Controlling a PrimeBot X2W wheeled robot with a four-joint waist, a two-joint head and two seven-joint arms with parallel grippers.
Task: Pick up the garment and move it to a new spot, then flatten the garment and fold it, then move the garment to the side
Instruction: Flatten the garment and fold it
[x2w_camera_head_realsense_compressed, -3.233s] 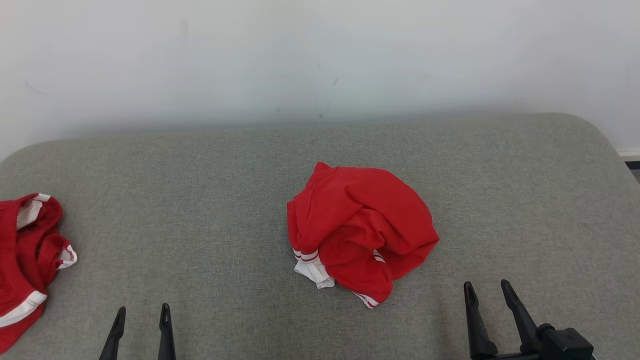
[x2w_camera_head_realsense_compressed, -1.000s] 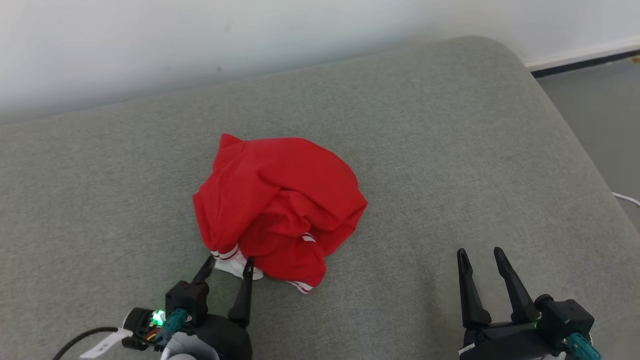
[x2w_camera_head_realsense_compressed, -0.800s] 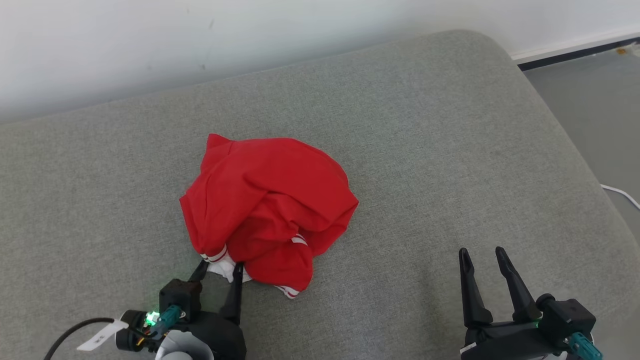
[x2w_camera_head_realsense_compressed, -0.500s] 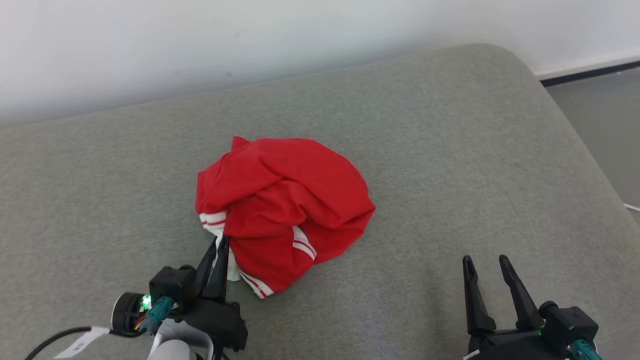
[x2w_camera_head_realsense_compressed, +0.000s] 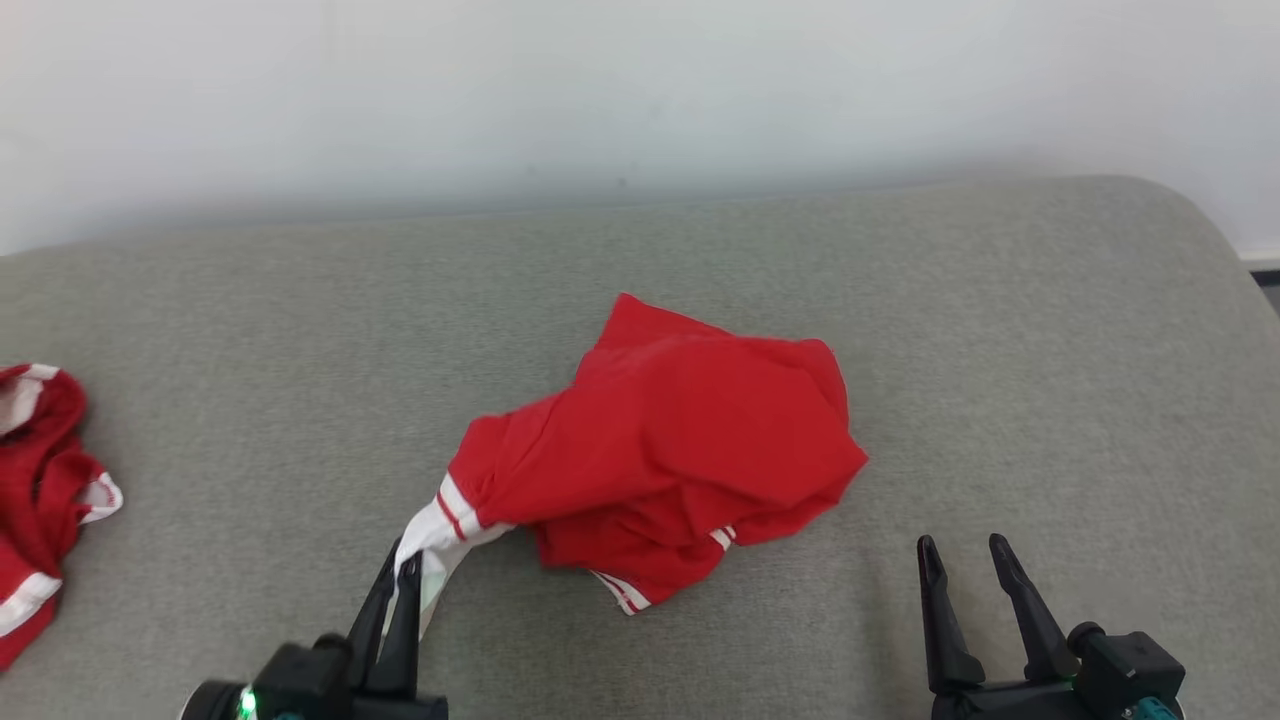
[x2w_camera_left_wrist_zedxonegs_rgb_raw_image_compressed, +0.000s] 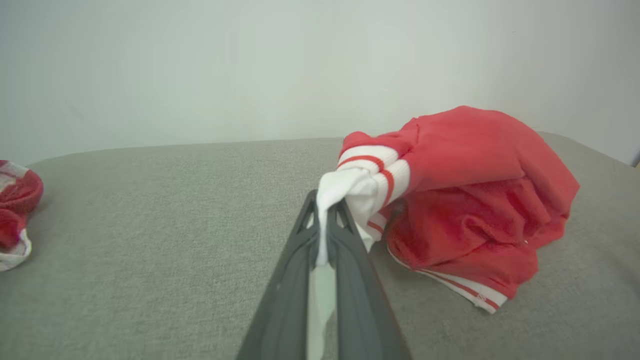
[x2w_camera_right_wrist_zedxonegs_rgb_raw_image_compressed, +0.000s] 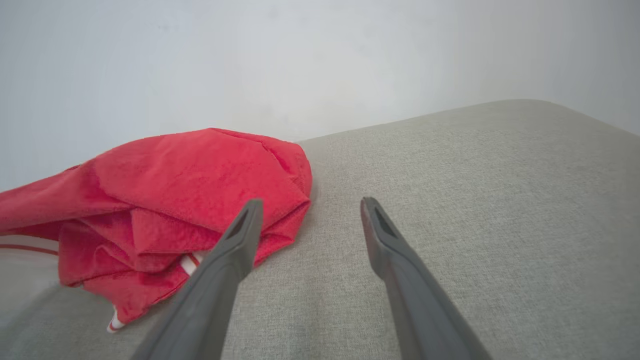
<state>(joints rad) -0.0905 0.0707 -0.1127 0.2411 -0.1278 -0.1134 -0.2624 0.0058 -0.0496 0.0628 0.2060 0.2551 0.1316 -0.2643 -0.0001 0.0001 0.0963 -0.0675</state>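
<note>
- The red garment (x2w_camera_head_realsense_compressed: 680, 440) lies crumpled on the grey upholstered surface (x2w_camera_head_realsense_compressed: 1000, 330), about mid-depth and a little right of centre. Most of it rests on the cushion.
- Its white cuff (x2w_camera_head_realsense_compressed: 440, 515), ribbed with red stripes, is drawn out to the near left, away from the main heap.
- The left gripper (x2w_camera_head_realsense_compressed: 400, 560) is at the near left with its fingers pressed together, pinching the end of the white cuff. In the left wrist view the left gripper (x2w_camera_left_wrist_zedxonegs_rgb_raw_image_compressed: 325, 202) has white cloth sandwiched between its fingers, and the cuff (x2w_camera_left_wrist_zedxonegs_rgb_raw_image_compressed: 367, 180) bunches just beyond the tips.
- A striped hem (x2w_camera_head_realsense_compressed: 622, 592) pokes out at the near edge of the heap and lies flat on the cushion.
- The right gripper (x2w_camera_head_realsense_compressed: 958, 545) is at the near right with its fingers spread and holding nothing. It sits apart from the garment, whose right edge lies to its left.
- In the right wrist view one finger of the right gripper (x2w_camera_right_wrist_zedxonegs_rgb_raw_image_compressed: 311, 202) overlaps the garment's (x2w_camera_right_wrist_zedxonegs_rgb_raw_image_compressed: 165, 195) near fold. I cannot tell whether they touch.
- A second red-and-white garment (x2w_camera_head_realsense_compressed: 40, 500) sits bunched at the far-left edge, well apart from the task piece.
- A pale wall (x2w_camera_head_realsense_compressed: 640, 90) stands behind the far edge.
</note>
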